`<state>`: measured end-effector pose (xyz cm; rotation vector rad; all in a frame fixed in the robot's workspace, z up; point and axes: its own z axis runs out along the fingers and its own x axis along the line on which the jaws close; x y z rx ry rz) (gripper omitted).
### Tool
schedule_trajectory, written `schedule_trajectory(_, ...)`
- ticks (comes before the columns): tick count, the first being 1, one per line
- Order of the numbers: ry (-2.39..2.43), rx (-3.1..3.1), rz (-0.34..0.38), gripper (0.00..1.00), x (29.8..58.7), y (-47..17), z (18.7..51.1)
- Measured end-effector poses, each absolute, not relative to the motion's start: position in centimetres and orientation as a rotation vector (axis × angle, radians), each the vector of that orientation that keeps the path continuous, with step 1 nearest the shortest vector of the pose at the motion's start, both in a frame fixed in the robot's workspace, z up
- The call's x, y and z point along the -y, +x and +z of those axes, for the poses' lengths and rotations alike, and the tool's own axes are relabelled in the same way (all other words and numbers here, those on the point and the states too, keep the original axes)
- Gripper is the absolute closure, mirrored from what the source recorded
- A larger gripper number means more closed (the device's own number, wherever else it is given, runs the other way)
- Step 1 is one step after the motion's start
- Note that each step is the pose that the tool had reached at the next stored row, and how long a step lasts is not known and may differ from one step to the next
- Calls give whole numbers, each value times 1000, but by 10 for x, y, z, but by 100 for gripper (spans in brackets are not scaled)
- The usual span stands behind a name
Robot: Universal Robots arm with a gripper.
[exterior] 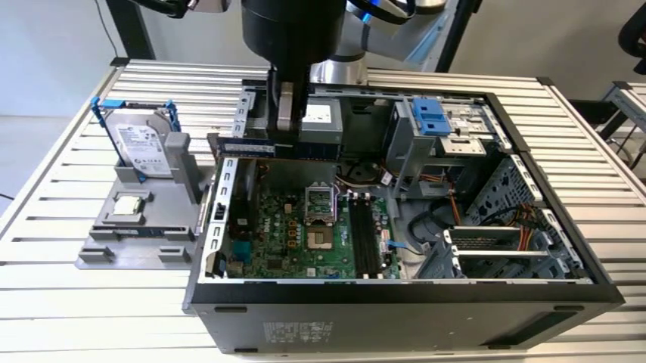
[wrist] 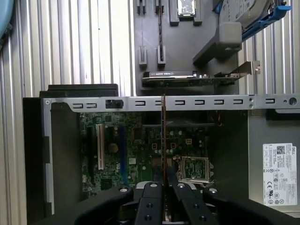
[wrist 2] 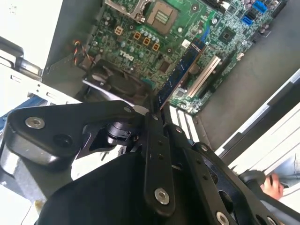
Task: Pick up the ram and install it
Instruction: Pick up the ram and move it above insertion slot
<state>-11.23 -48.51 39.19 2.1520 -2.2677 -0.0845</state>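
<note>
— Slatted metal table [exterior: 51, 197] supports an open computer case [exterior: 404, 302] lying on its side, with a grey fixture [exterior: 141, 227] just beside it at the exterior view's left. Report the gripper condition.

— Gripper [exterior: 289, 138]: clamped on the ram [exterior: 242, 146], one finger on each flat face. In the first wrist view the module [wrist: 163, 136] runs out edge-on from between the fingers.

— Location of the ram?

— Carried in the air at the far left of the case, above the far edge of the motherboard [exterior: 293, 227]. It is not seated in anything. It is well apart from the hard drive [exterior: 141, 144] standing on the fixture.

— Which relation governs the fit?

— Axis alignment. In the exterior view the ram's long axis runs left to right. The black memory slots [exterior: 361, 234] run near to far. By judgement the two axes stand roughly at right angles.

— Direction from gripper to slots?

— Nearer, and toward the exterior view's right. The slots sit just past the processor socket [exterior: 318, 200].
</note>
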Motion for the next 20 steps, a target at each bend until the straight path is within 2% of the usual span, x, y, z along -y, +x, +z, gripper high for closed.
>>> schedule_trajectory(20,2160,2260,-84,100,485,-77,392)
